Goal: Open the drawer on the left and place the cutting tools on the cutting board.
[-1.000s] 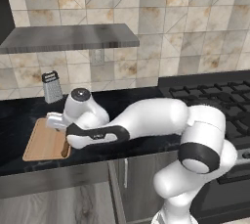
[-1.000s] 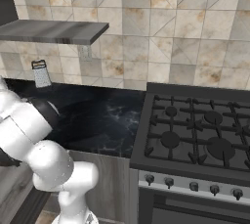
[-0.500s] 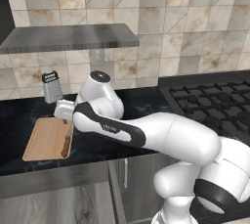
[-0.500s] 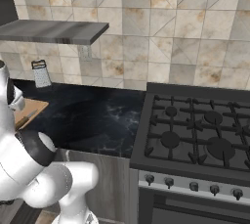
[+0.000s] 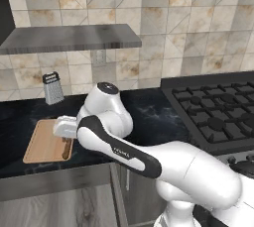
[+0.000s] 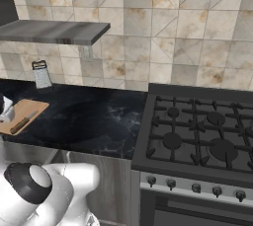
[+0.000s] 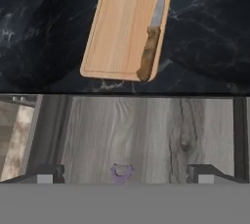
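Black marble counter (image 6: 94, 121) carries the cutting board (image 7: 122, 27), and the knife (image 7: 150, 42) lies along that board's edge. Below the board, the open drawer (image 7: 146, 135) holds the purple peeler (image 7: 121, 173). Above the drawer, the gripper (image 7: 122, 174) has its fingers spread wide, empty.

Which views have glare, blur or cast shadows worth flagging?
Left base view: soft, slightly blurred render; the arm hides part of the cutting board. Right base view: dim counter, no glare, the knife small but legible. Hand view: sharpest; the knife is crisp on the board, the purple peeler cut off at the bottom.
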Controlling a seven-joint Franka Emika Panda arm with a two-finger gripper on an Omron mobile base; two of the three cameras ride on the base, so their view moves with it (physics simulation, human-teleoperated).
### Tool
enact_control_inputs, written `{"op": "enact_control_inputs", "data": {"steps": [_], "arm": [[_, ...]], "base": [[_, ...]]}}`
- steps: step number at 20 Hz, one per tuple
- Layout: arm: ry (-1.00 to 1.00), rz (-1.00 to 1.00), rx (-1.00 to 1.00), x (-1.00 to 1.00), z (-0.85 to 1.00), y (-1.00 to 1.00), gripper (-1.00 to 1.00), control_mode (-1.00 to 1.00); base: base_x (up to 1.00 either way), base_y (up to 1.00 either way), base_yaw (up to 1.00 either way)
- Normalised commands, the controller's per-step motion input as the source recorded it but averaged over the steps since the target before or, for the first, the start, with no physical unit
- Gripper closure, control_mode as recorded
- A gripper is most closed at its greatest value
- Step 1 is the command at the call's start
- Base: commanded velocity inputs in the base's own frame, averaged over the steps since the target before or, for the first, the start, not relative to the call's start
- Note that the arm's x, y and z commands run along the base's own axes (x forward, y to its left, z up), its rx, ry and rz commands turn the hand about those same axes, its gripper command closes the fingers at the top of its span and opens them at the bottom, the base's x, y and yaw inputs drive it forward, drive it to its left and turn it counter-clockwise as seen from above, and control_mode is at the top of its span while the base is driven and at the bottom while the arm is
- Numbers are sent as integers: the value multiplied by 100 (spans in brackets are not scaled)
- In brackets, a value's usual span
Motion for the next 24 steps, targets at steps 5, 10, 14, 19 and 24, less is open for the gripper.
{"op": "enact_control_inputs", "data": {"steps": [5, 10, 14, 19, 24], "arm": [[2, 9, 0, -76, 9, 0, -100, -100], [2, 12, 0, -71, 1, 0, -100, -100], [8, 8, -2, -33, -14, 0, -100, -100], [1, 4, -2, -15, -19, 0, -100, -100], [-1, 1, 0, -29, -12, 0, -100, -100]], "base": [[0, 0, 0], [0, 0, 0], [0, 0, 0], [0, 0, 0], [0, 0, 0]]}}
